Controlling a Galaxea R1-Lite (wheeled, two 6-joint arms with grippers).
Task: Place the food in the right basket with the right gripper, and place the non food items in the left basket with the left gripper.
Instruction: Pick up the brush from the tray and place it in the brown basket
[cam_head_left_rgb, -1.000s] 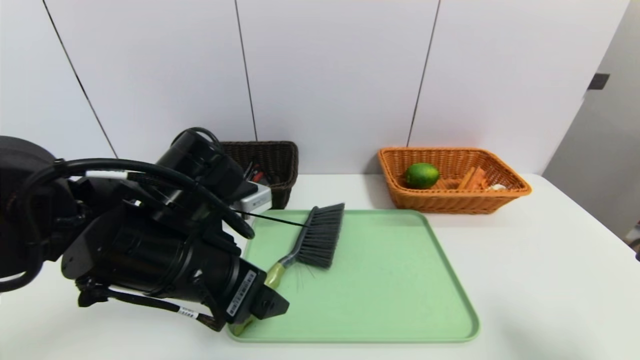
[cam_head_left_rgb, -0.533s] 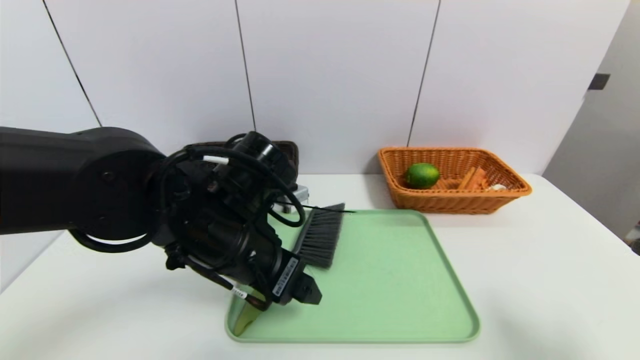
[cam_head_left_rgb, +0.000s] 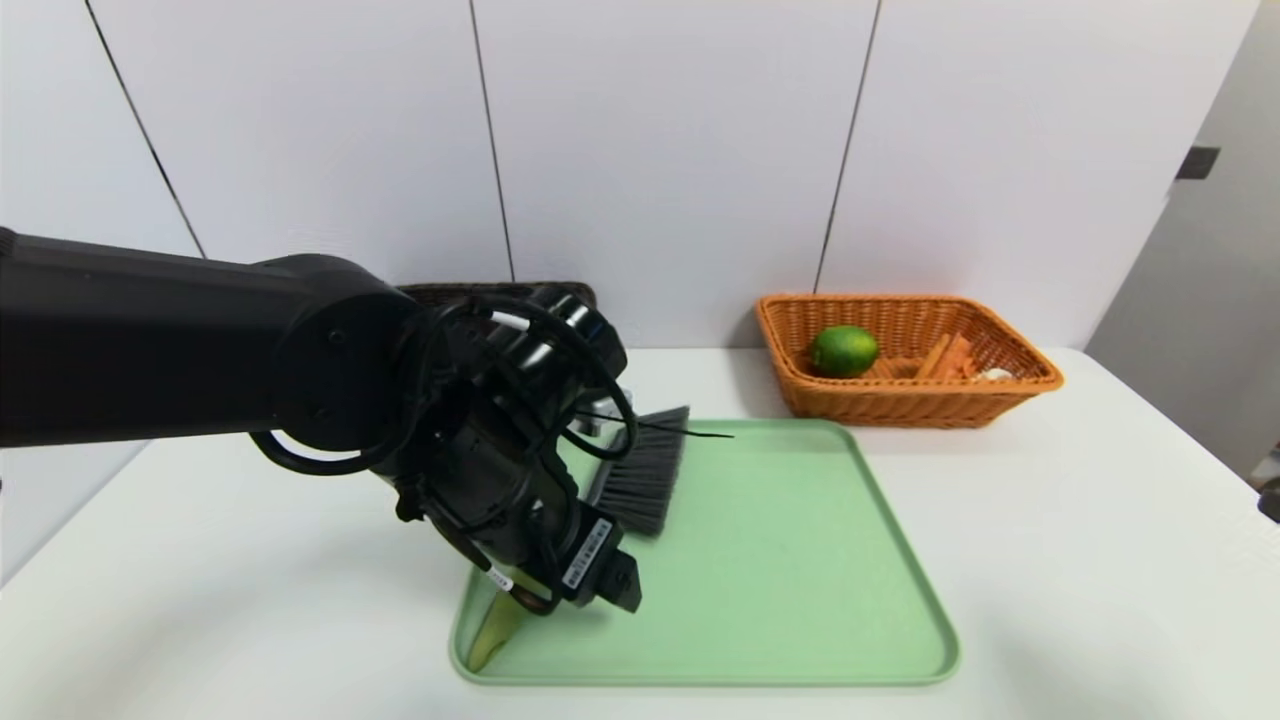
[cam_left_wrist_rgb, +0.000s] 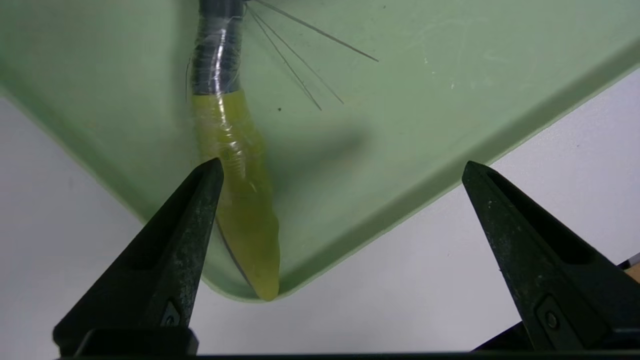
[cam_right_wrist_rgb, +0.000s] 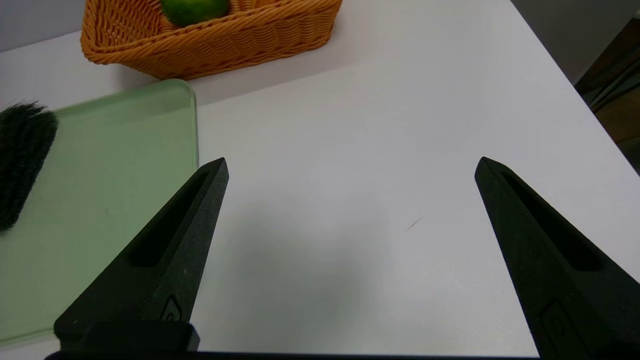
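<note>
On the white table (cam_head_left_rgb: 1050, 540), before a white panelled wall (cam_head_left_rgb: 660, 150), a green tray (cam_head_left_rgb: 800, 580) lies at centre, with the brush (cam_head_left_rgb: 640, 480) at its 10 o'clock, yellow handle toward the 7 o'clock corner. A dark basket (cam_head_left_rgb: 560, 295) stands at 11 o'clock, and the orange basket (cam_head_left_rgb: 905, 385) at 1 o'clock holds a lime (cam_head_left_rgb: 843, 350). The left gripper (cam_left_wrist_rgb: 340, 172) hangs over the handle, jaws wide and empty. A second ago it was farther left. The right gripper (cam_right_wrist_rgb: 350, 167) hovers over bare table at 3 o'clock, jaws wide.
</note>
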